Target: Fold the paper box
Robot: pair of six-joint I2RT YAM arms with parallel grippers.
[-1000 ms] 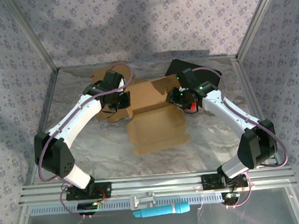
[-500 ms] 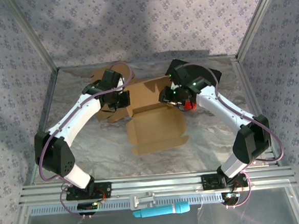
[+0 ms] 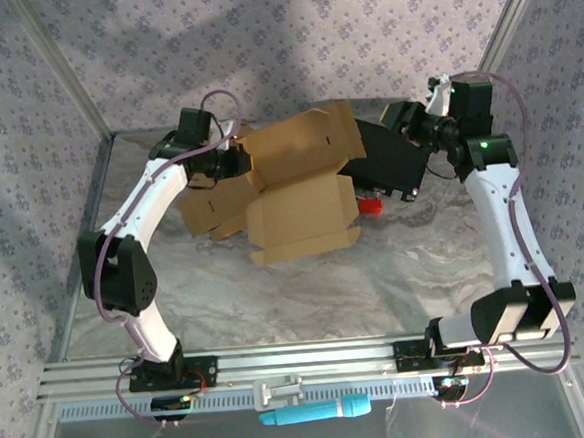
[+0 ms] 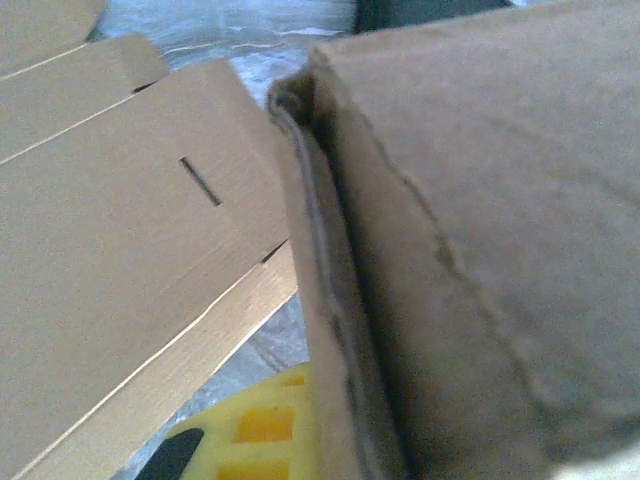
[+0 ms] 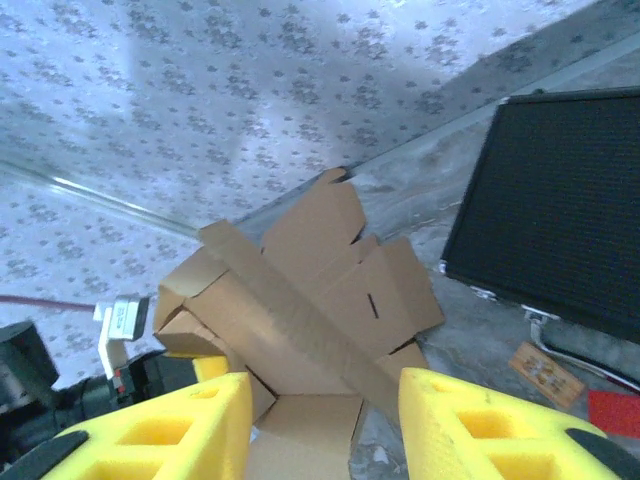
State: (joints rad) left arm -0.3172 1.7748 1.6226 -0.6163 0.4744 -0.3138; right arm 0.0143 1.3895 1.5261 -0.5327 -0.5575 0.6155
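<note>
While the left fingers point(image 3: 232, 167) hold the paper box point(image 3: 302, 218) by its left wall near the far edge of the bench point(image 3: 278, 305), the top view shows the lid flap point(image 3: 302, 143) reared up and the right fingers point(image 3: 413, 122) raised well apart from it, above the black panel point(image 3: 393, 157) toward the far right corner. With only one support, the box could swing or sag and its half-made creases spring open. From the left wrist, a doubled cardboard edge point(image 4: 325, 300) runs between the fingers, one yellow pad point(image 4: 250, 440) just beside it and the other hidden, so the grip looks closed on card. Such a thin pinch may slip or crush the wall. From the right wrist, the pads point(image 5: 190, 425) stand wide and empty, facing the box. Coming in at that spread, they might snag a loose flap or knock the box from its hold.
</note>
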